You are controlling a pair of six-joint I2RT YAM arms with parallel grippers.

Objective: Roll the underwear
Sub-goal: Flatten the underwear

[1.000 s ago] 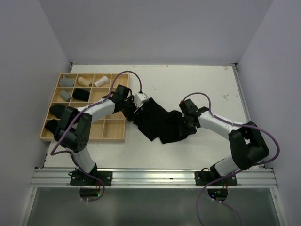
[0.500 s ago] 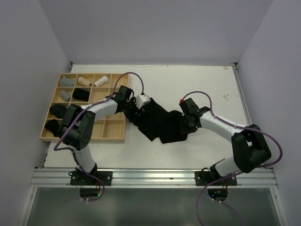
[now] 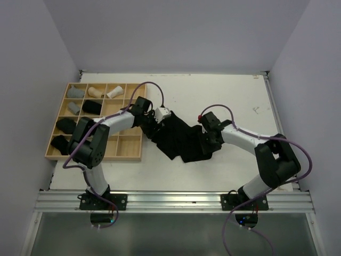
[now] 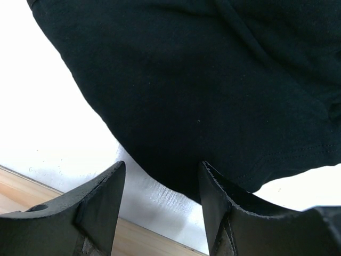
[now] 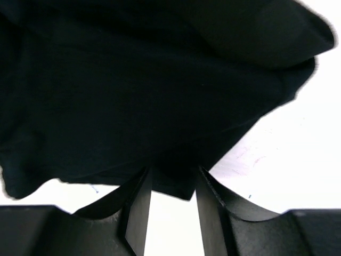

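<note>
Since a second ago the left claw (image 3: pixel 153 127) is barely budging, while the right claw (image 3: pixel 205 140) is creeping leftwards onto the cloth. Going across: finished rolls (image 3: pixel 114 92) are sitting in the wooden tray (image 3: pixel 93 158). The left claw is standing wide apart at the left hem of the black underwear (image 3: pixel 181 141) with nothing pinched, probably lining up that end, and the cloth is lying spread on the desk (image 3: pixel 240 96) between both arms. The right claw is hovering half-apart with a hem corner poking between its tips; can't tell if it's actually gripping, but I'm guessing it's going for a bite to start rolling.

White table (image 3: pixel 234 96) bears black underwear (image 3: pixel 182 140) and wooden tray (image 3: pixel 129 145).
</note>
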